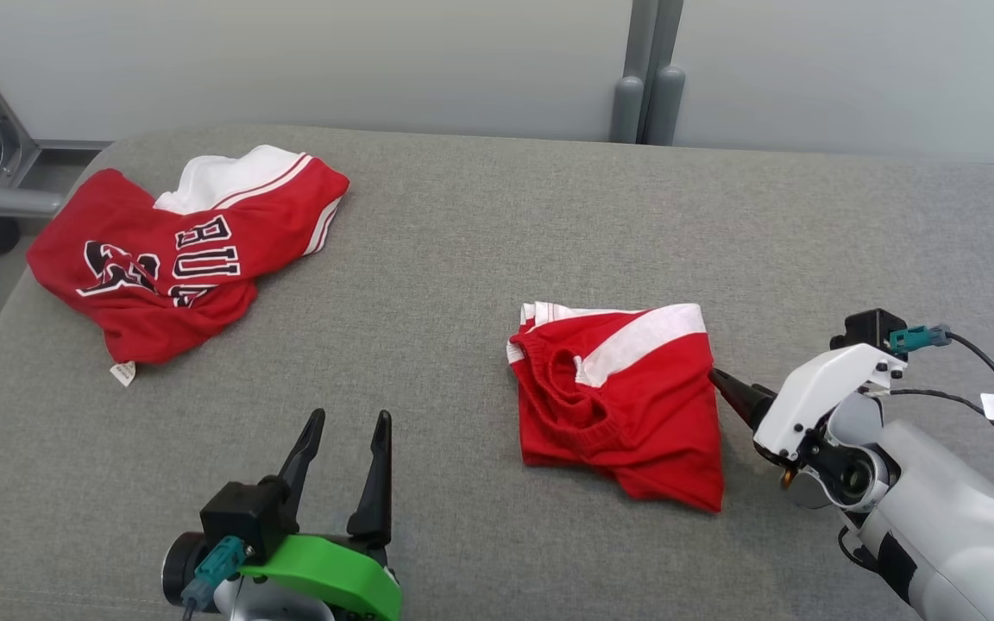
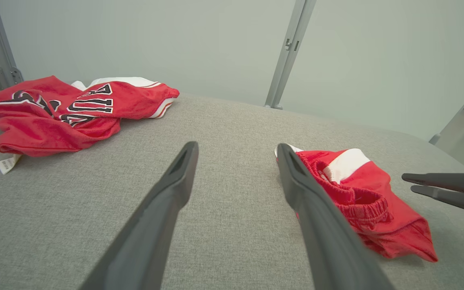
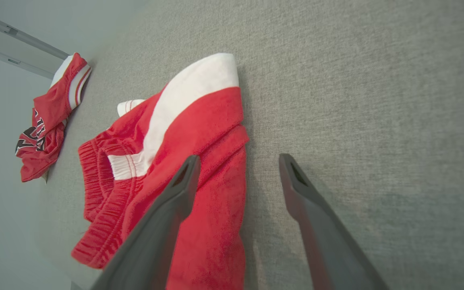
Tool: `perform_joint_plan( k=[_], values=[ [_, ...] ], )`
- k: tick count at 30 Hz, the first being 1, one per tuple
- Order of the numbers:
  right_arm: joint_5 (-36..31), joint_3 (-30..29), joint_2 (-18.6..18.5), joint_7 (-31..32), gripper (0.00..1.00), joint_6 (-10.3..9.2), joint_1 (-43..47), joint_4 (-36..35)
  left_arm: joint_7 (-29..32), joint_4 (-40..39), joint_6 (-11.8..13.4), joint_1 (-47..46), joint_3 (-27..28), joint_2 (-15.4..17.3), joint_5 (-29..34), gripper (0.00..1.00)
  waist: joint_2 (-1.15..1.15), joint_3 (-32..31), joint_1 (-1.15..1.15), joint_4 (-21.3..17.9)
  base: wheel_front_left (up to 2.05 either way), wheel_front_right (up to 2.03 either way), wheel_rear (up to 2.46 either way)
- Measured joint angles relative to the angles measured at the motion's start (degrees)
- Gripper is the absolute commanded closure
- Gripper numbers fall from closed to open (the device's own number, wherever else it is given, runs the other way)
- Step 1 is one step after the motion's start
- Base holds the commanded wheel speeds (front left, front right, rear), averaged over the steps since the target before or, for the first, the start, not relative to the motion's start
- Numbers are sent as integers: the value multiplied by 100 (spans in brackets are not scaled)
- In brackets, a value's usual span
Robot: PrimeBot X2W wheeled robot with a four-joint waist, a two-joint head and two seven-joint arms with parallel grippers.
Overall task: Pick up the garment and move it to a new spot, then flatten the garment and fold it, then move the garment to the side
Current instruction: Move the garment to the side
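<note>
I have the folded red shorts (image 1: 626,405) right of centre on the grey fabric-covered table (image 1: 462,241), a nearly square bundle whose right edge runs near to far. The right gripper (image 1: 721,381) is the closer one. Its fingers (image 3: 167,209) stand apart and straddle that edge, one over the cloth and the other over bare table, so the garment lies to the robot's left of them. I can't tell whether they touch the cloth. The left gripper (image 1: 350,418), fingers also spread and empty, sits well apart on the shorts' left. A crumpled red jersey (image 1: 178,259) lies far left. I'd judge the right arm should take this edge to slide the shorts aside.
</note>
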Motion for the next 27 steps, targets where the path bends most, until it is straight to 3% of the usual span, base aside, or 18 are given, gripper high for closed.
perform_joint_plan(
  k=[16, 17, 19, 22, 23, 24, 27],
  values=[
    [452, -256, 300, 13, 0, 153, 2, 221, 94, -69, 1, -16, -21, 7, 49, 0, 0, 334, 0, 284, 0, 0, 0],
    [453, -259, 303, 13, 5, 154, -4, 237, 94, -73, 1, -18, -21, 7, 67, 0, 0, 351, 0, 294, 0, 0, 0],
    [454, -266, 304, 12, 53, 181, -26, 264, 94, -75, 1, -22, -8, 5, 74, 0, 0, 378, 0, 315, 0, 0, 0],
    [450, -263, 312, 10, 75, 231, -45, 289, 94, -75, 1, -23, 14, 5, 75, 0, 0, 403, 0, 329, 0, 0, 0],
    [448, -258, 310, 10, 96, 254, -51, 302, 94, -75, 1, -23, 20, 5, 75, 0, 0, 407, 0, 329, 0, 0, 0],
    [441, -254, 309, 10, 100, 254, -60, 315, 94, -75, 1, -23, 27, 5, 75, 0, 0, 411, 0, 327, 0, 0, 0],
    [415, -199, 304, 12, 100, 307, -83, 338, 93, -75, 1, -23, 57, 4, 75, 0, 0, 420, 0, 309, 0, 0, 0]
  ],
)
